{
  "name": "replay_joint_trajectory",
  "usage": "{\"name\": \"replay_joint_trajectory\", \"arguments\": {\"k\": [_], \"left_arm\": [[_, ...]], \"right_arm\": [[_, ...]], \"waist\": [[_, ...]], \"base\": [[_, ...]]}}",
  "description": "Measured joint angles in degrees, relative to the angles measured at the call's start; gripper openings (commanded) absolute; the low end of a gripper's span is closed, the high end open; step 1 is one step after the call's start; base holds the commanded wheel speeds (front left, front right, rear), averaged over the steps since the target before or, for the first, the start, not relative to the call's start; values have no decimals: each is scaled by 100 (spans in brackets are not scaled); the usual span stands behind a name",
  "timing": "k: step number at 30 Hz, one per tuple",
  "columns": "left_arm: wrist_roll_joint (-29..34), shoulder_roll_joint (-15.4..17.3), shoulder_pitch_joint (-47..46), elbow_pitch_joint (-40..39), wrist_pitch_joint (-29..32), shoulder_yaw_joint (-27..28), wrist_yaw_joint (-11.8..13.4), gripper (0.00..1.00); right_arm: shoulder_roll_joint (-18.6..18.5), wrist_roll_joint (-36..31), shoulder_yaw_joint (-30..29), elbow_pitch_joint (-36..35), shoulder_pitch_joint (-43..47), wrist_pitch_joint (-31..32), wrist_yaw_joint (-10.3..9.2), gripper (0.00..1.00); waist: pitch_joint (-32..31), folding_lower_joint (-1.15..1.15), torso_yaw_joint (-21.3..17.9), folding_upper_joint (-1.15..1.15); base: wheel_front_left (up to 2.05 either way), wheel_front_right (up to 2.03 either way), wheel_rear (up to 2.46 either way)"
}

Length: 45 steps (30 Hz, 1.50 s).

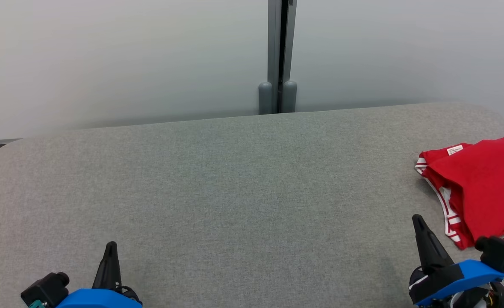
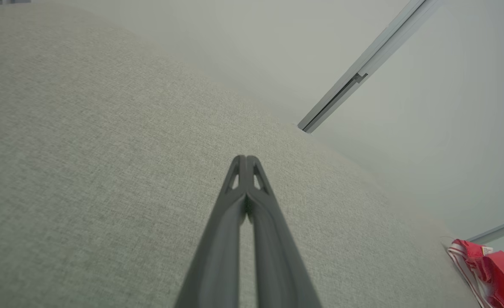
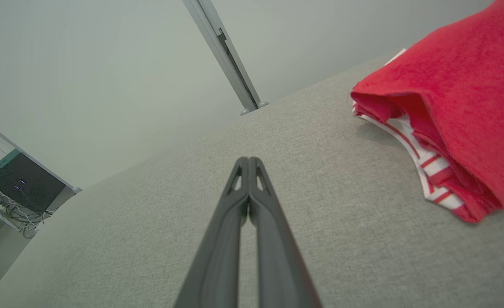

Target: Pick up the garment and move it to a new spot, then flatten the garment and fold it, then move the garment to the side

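The garment (image 1: 482,184) is red with red-and-white striped trim and a small white label, lying folded at the right edge of the grey table (image 1: 234,184). It shows again, larger, as the garment (image 3: 457,107) at the right wrist view's upper right, and small as the garment (image 2: 491,267) at the left wrist view's lower right. My right gripper (image 1: 417,219) is shut and empty, just left of the garment's near corner, apart from it. The same right gripper (image 3: 249,160) has its fingers pressed together over bare cloth. My left gripper (image 1: 111,244) rests at the lower left, shut on nothing; up close the left gripper (image 2: 246,158) has closed tips.
A pale frosted wall with a grey vertical post (image 1: 279,55) stands behind the table's far edge. The table's rounded corners show at the far left and far right. A dark shelf with cables (image 3: 16,188) sits beyond the table's left end.
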Motion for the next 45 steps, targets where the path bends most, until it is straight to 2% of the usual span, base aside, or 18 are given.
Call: {"name": "replay_joint_trajectory", "arguments": {"k": [23,45], "left_arm": [[-1499,-221,-209,-136,480,450,-162,0],[-2628,-372,-350,-252,837,761,-294,0]], "right_arm": [[25,1978,-105,58,-91,211,-1,0],[41,3462,-188,110,-199,389,-1,0]], "waist": [[3,0,56,0],[5,0,110,0]], "base": [[0,0,0],[0,0,0]]}}
